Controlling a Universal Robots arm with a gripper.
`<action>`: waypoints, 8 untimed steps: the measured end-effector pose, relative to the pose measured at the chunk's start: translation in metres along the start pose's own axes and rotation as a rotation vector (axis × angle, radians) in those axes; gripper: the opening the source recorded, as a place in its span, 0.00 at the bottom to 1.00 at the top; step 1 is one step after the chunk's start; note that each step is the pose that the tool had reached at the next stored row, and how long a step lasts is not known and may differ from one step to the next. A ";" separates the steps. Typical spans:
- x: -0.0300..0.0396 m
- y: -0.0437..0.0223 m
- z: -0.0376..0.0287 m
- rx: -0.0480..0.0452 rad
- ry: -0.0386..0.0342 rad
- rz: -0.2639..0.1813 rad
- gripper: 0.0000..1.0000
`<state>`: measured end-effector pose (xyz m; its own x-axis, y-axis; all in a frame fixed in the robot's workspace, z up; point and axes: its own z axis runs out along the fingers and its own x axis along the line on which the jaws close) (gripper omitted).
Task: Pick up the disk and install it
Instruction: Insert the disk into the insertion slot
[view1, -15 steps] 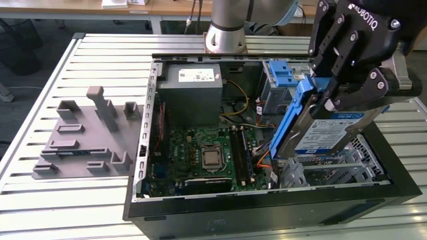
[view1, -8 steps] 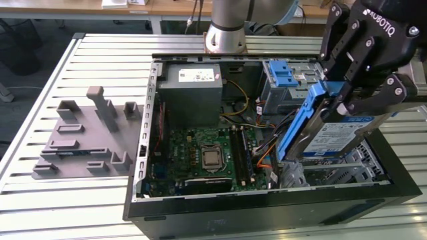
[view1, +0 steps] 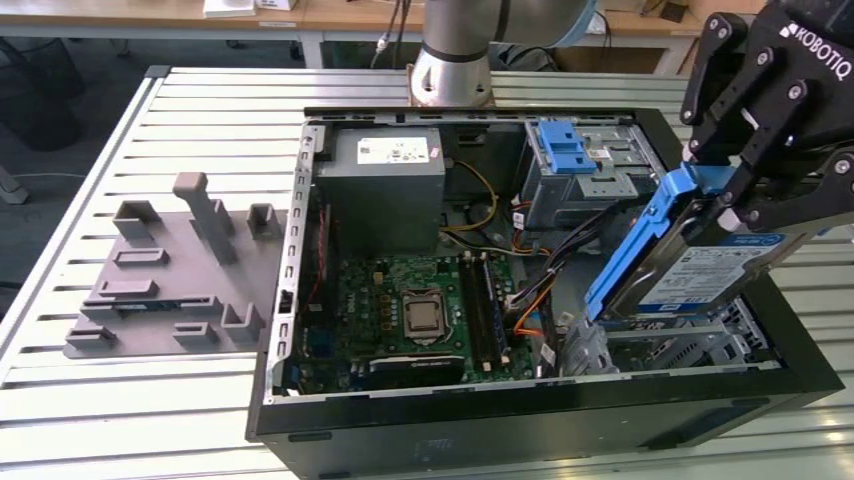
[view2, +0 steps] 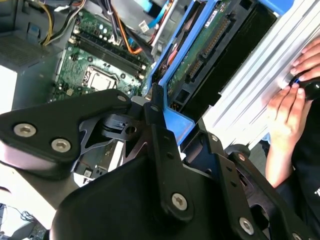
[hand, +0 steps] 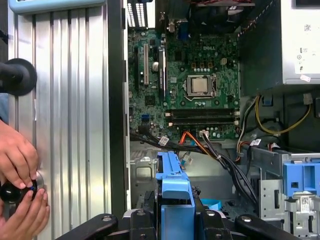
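My black gripper (view1: 747, 215) is shut on the disk (view1: 701, 270), a silver drive with a blue-and-white label and a blue plastic frame. The disk hangs tilted at the exterior view's right, over the open computer case (view1: 534, 420). Its lower end sits at the metal drive bay (view1: 667, 350) in the case's near right corner. In the second wrist view the disk (view2: 200, 55) shows its green circuit-board side, with its blue frame running down between the fingers. In the first wrist view the disk (hand: 172, 190) shows edge-on by its blue frame, above the gripper (hand: 172, 222).
Inside the case lie a green motherboard (view1: 414, 310), a grey power supply box (view1: 380, 190), loose cables and a metal drive cage with a blue latch (view1: 574, 150). A grey fixture (view1: 174, 270) sits on the slatted table at the exterior view's left. A person's hands (hand: 20, 165) hold a black knob beside the case.
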<state>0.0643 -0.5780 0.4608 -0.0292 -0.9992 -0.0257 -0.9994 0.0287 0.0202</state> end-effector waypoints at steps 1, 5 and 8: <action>-0.0003 -0.0017 0.0003 -0.0003 0.0000 0.000 0.36; -0.0003 -0.0020 0.0005 -0.0004 0.0000 0.000 0.36; -0.0009 -0.0031 0.0005 -0.0004 0.0000 0.000 0.36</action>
<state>0.0674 -0.5772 0.4602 -0.0291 -0.9992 -0.0257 -0.9994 0.0286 0.0206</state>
